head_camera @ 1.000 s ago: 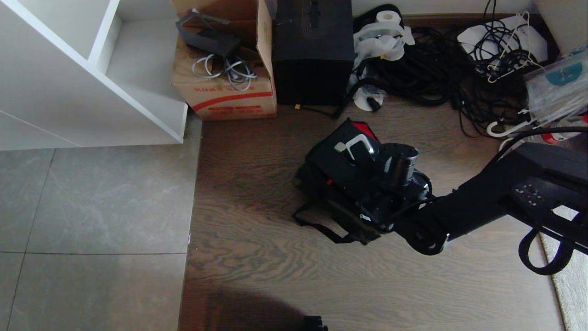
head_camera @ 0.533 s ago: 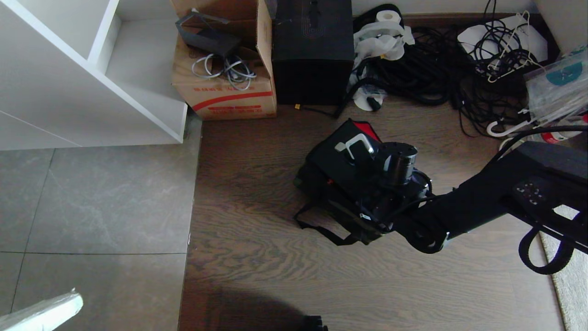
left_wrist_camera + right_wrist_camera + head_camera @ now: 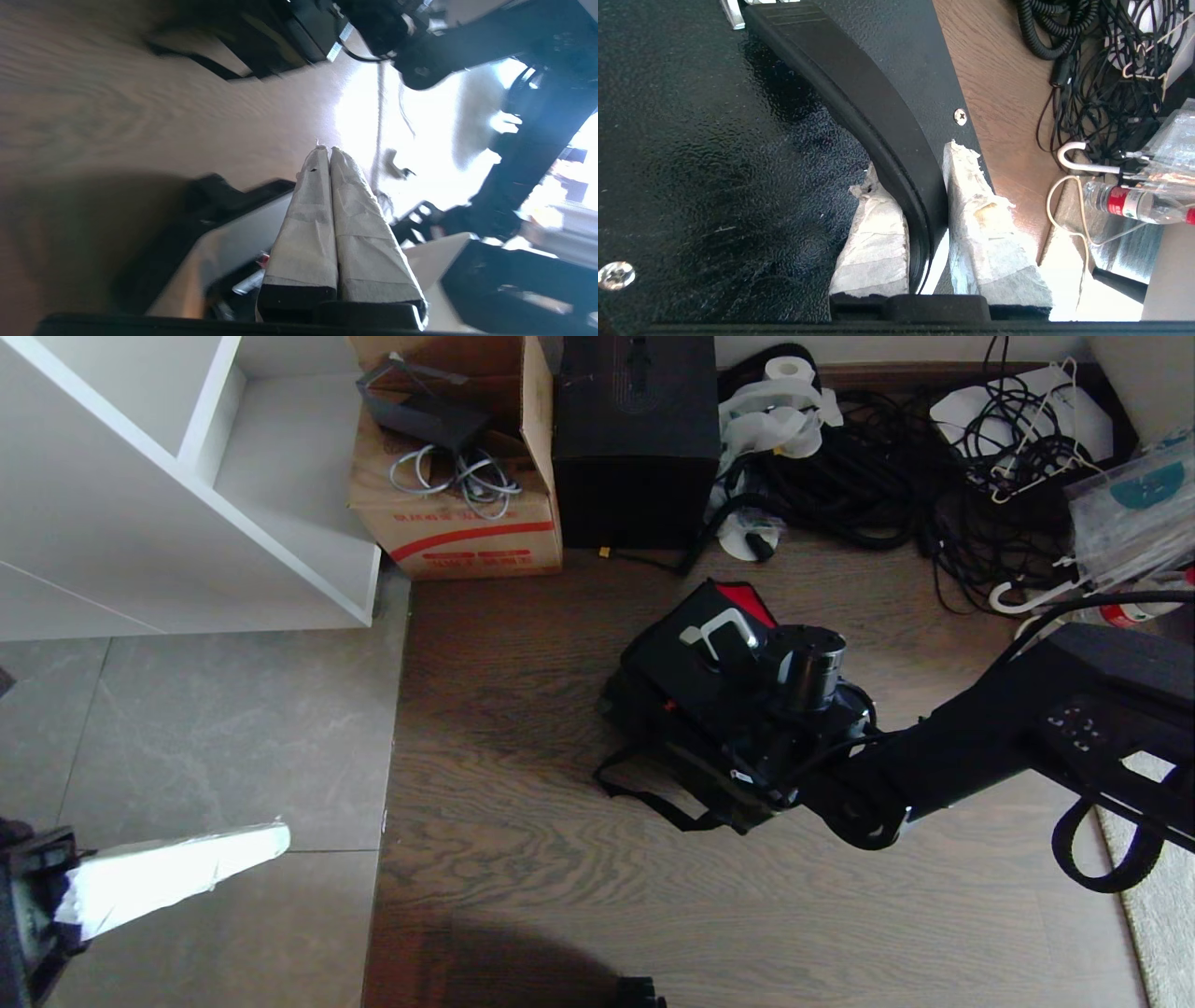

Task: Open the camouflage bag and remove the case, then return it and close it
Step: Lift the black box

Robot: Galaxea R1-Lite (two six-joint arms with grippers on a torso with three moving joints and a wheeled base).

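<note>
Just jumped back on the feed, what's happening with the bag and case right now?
The right hand is shut on the case's handle, one finger on either side of it. The case sits at the bag on the wood floor, and a strip of the bag's red lining shows behind it. I can't tell how far into the bag it sits. The left hand is shut and empty, low on the left over the tiled floor, well clear of the bag.
</note>
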